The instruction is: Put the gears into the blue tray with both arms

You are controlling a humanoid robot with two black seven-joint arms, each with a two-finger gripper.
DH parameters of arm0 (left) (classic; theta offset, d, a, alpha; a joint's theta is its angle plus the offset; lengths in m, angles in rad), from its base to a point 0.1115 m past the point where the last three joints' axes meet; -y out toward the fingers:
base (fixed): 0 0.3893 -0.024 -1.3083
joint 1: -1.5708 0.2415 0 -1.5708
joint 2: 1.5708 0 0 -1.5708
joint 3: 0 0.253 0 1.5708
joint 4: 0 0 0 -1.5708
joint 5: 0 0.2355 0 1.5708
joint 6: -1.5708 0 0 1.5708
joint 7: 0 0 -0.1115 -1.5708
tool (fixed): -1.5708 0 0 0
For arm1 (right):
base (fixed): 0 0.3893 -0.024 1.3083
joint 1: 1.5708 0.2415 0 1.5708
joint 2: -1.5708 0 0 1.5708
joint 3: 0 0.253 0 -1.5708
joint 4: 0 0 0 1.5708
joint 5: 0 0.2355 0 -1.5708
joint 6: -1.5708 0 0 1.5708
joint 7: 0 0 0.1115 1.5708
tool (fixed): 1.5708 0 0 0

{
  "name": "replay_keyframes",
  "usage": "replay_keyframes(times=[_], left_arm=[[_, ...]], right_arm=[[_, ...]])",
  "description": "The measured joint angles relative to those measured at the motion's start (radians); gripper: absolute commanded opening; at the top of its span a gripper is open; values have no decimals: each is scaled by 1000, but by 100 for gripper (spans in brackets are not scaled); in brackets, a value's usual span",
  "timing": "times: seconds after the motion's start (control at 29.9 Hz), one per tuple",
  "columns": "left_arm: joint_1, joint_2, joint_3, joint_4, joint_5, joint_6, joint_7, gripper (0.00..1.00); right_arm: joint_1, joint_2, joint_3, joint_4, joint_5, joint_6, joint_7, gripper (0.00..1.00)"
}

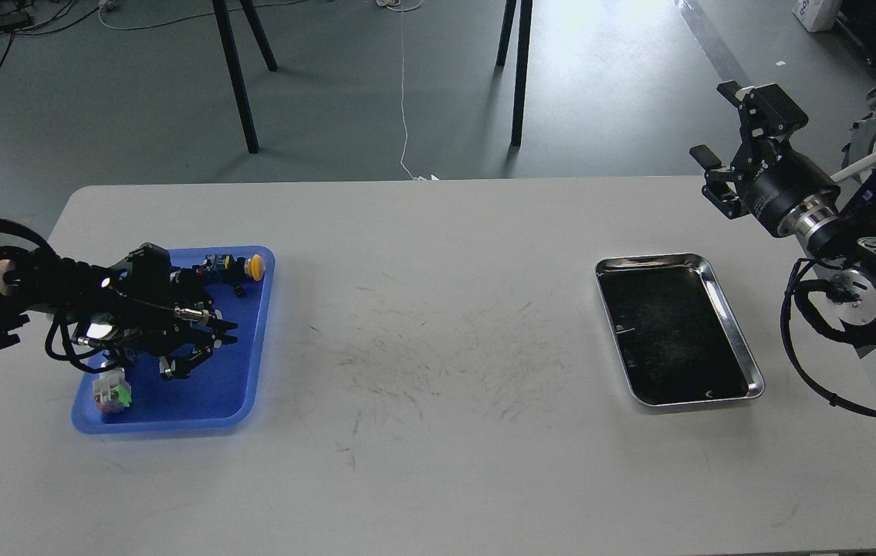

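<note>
The blue tray [248,363] lies at the table's left. My left gripper [202,350] hovers low over its middle, open, with nothing visible between its fingers. A tiny black piece [239,291] that may be one of the gears lies near the tray's back edge; the arm hides other small dark pieces. My right gripper [714,123] is raised above the table's back right corner, open and empty, well behind the steel tray.
In the blue tray are a yellow-capped part [255,266] at the back and a white, green and red block [112,390] at the front left. A shiny steel tray [742,351] with a dark bottom sits at the right. Chair legs stand beyond the table.
</note>
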Motion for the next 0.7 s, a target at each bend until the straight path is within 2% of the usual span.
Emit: replay_keyframes(times=[0.03, 0.07, 0.13, 0.17, 0.23, 0.27, 0.37, 0.4, 0.6, 0.64, 0.67, 0.7], left_arm=[[1, 0, 0, 0, -4, 0, 0, 47], [1, 1, 0, 0, -5, 1, 0, 36], [1, 7, 4, -2, -2, 7, 0, 22], [1, 11, 8, -2, 3, 9, 0, 18], [1, 17, 14, -3, 12, 13, 0, 22], [1, 18, 15, -4, 16, 14, 0, 28], [1, 16, 7, -6, 16, 14, 0, 80], [2, 14, 4, -6, 13, 14, 0, 87], [9, 12, -5, -6, -24, 9, 0, 88], [9, 12, -5, -6, -27, 9, 0, 83], [10, 12, -6, -6, -30, 9, 0, 73], [11, 12, -7, -6, -31, 9, 0, 53]], right_arm=[[0, 0, 0, 0, 0, 0, 0, 97], [0, 0, 0, 0, 0, 0, 0, 97], [0, 0, 0, 0, 0, -1, 0, 97], [0, 0, 0, 0, 0, -1, 0, 97], [0, 0, 0, 0, 0, -1, 0, 97], [0, 0, 0, 0, 0, -1, 0, 97], [-1, 0, 0, 1, 0, -2, 0, 97], [-1, 0, 0, 1, 0, -2, 0, 97], [-2, 2, 0, 1, 0, -2, 0, 97], [-2, 3, 0, 1, 0, -2, 0, 97], [-2, 3, 0, 1, 0, -2, 0, 97], [-2, 4, 0, 1, 0, -3, 0, 97]])
